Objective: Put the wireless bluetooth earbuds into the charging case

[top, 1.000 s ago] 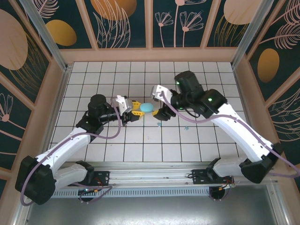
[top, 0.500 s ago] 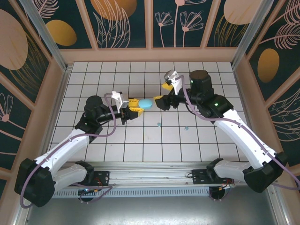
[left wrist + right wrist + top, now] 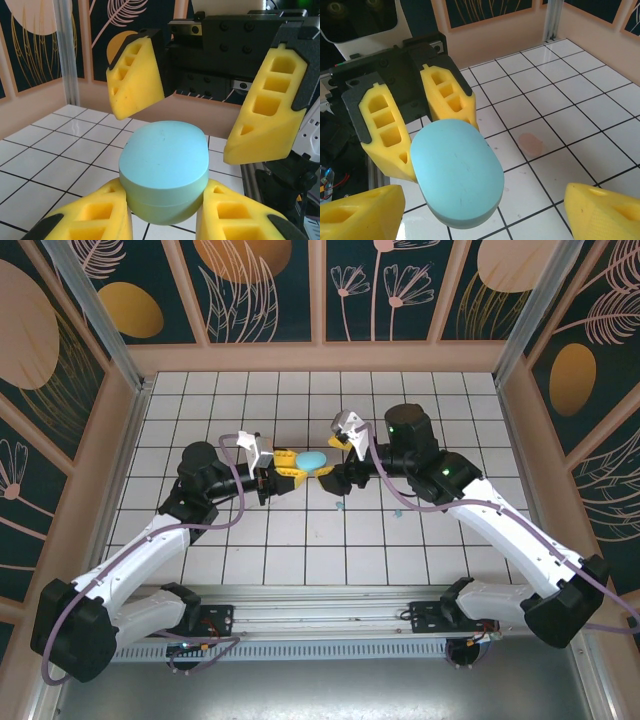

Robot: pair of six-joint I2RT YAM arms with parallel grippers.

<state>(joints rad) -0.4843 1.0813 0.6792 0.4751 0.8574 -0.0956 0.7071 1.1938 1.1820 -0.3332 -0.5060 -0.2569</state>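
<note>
Your tiled table [image 3: 450, 400] carries both arms reaching in toward its middle, the left arm [image 3: 150, 550] and the right arm [image 3: 500, 520] meeting nose to nose. Your left gripper [image 3: 299, 469] pinches the blue charging case [image 3: 312, 459] between its yellow fingers [image 3: 95, 215], holding it off the tiles with its lid down. Your right gripper [image 3: 331, 460] faces the case with its jaws spread wide on either side, not touching it. One teal-blue earbud [image 3: 341, 506] lies on the tiles just nearer you than the grippers. A second teal-blue earbud [image 3: 398, 510] sits under your right arm, apart from the first.
</note>
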